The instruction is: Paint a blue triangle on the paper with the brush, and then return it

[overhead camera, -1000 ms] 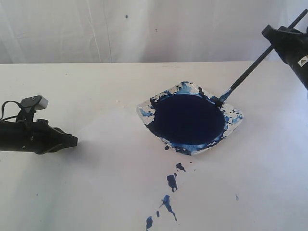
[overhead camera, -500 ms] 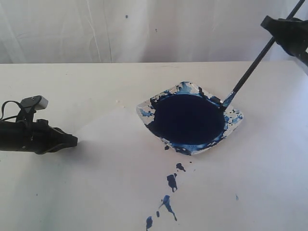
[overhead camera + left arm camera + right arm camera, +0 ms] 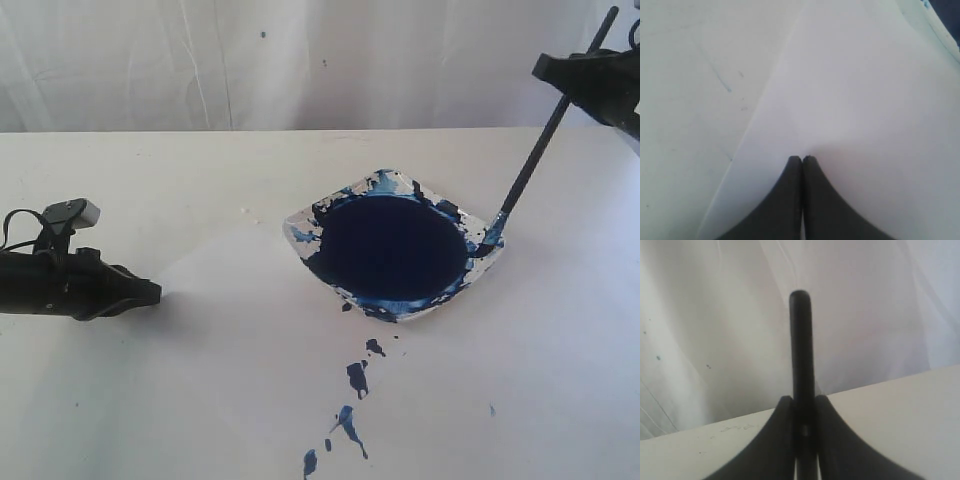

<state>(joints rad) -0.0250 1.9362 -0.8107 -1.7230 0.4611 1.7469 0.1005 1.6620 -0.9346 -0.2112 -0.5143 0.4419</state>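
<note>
Right gripper [image 3: 588,78] is clamped on the brush [image 3: 530,165], shaft slanting down and leftward, bristles at the paint dish [image 3: 298,230] rim. The paper [image 3: 230,340] lies left of the tip, under the left gripper [image 3: 150,292], jaws together. No triangle yet.

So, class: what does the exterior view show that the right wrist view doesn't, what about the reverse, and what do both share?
Only the exterior view shows the paint dish, the blue splatters, the left tool and the brush with its tip at the dish's rim. Only the right wrist view gives a close look at the fingers of the right tool clamped on the handle. Both show the brush, the right tool, the table and the backdrop.
</note>
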